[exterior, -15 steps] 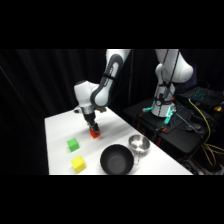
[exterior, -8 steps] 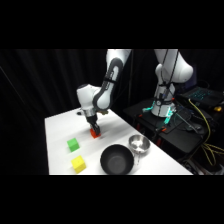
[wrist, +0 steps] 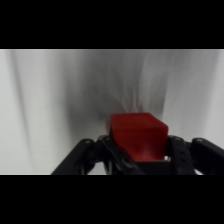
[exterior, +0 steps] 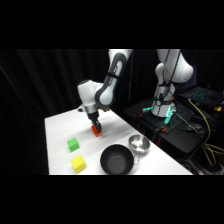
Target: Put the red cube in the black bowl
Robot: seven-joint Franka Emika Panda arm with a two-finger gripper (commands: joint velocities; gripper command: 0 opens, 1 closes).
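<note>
Between the tool's (wrist: 139,152) fingers sits the red cube (wrist: 137,134).

White worktop (exterior: 60,125) carries five things. Black bowl (exterior: 117,161) sits near the front edge, with a shiny metal bowl (exterior: 139,144) just beside it at about 2 o'clock. Green cube (exterior: 73,145) is at 10 o'clock from the black bowl, yellow cube (exterior: 78,163) at 9 o'clock. Red cube (exterior: 96,131) is at 11 o'clock; whether it touches the surface is unclear.
</note>
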